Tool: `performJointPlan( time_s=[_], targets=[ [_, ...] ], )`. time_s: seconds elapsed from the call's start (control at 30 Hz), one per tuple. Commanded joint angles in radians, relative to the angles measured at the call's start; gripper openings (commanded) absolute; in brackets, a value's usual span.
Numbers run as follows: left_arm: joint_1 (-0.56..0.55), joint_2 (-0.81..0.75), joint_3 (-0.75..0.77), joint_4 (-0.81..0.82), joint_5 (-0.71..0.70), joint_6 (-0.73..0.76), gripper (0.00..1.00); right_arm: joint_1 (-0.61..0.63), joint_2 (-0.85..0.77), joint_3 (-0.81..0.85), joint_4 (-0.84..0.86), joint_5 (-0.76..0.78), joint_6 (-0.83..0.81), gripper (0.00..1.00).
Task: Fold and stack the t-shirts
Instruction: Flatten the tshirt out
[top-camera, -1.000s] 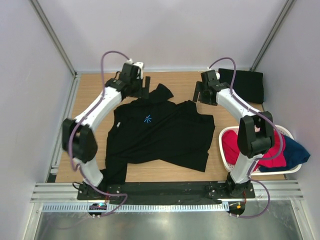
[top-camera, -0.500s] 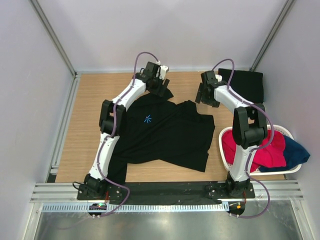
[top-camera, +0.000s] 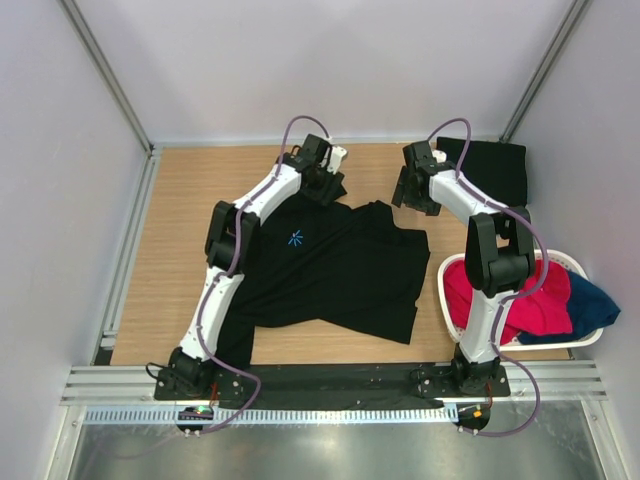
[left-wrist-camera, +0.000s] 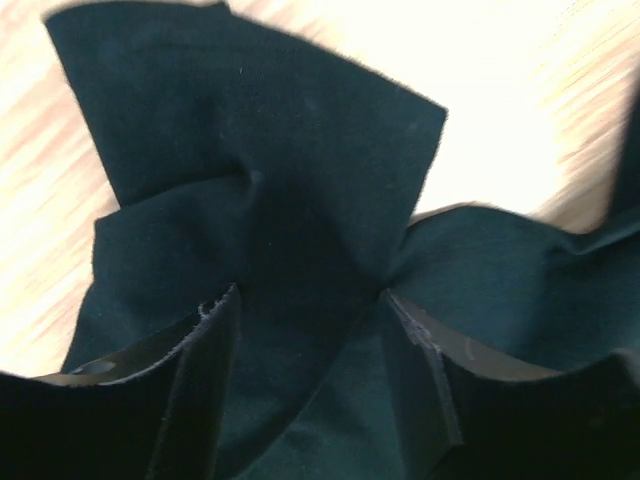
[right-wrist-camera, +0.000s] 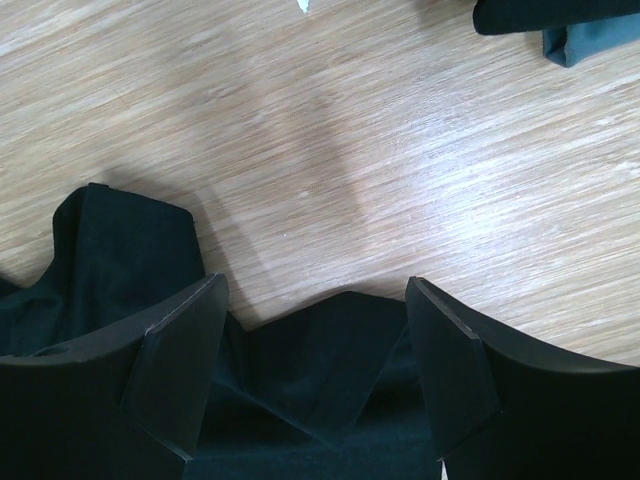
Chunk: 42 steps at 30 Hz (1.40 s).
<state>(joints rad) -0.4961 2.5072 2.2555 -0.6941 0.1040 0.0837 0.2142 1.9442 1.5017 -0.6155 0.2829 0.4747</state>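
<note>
Left end effector (top-camera: 327, 183) has swung in from upper left onto the far sleeve of the spread t-shirt (top-camera: 330, 265), mid-surface (top-camera: 175, 230). Its jaws are narrowing astride a cloth ridge, not yet clenched. Right end effector (top-camera: 408, 192) is unmoved, released, by the shirt's upper-right hem corner. Likely the fold grasp is beginning.

Black t-shirts (top-camera: 330, 265), basket (top-camera: 442, 285) on wooden table (top-camera: 180, 200)

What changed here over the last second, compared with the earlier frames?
The left arm's elbow swung inward, and the left end effector moved right onto the far sleeve of the spread t-shirt. It straddles bunched cloth, jaws narrowing but still apart. The right end effector barely shifted, open at the shirt's far edge. The t-shirt, folded black shirt and basket stayed put.
</note>
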Motion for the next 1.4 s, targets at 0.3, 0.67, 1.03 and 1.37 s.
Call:
performJointPlan(
  time_s=[0.3, 0.67, 1.03, 1.37],
  targets=[
    [0.005, 0.013, 0.001, -0.028, -0.05, -0.005, 0.11, -0.003, -0.002, -0.012, 0.02, 0.022, 0.044, 0.78],
    [0.181, -0.33, -0.241, 0.235, 0.08, -0.346, 0.02, -0.001, -0.028, -0.095, 0.062, -0.028, 0.051, 0.78],
    [0.448, -0.364, -0.409, 0.346, 0.175, -0.49, 0.06, 0.025, -0.03, -0.212, 0.135, -0.05, 0.08, 0.76],
    [0.485, -0.369, -0.424, 0.266, 0.183, -0.415, 0.64, 0.119, -0.018, -0.114, 0.096, -0.034, 0.055, 0.76]
  ],
)
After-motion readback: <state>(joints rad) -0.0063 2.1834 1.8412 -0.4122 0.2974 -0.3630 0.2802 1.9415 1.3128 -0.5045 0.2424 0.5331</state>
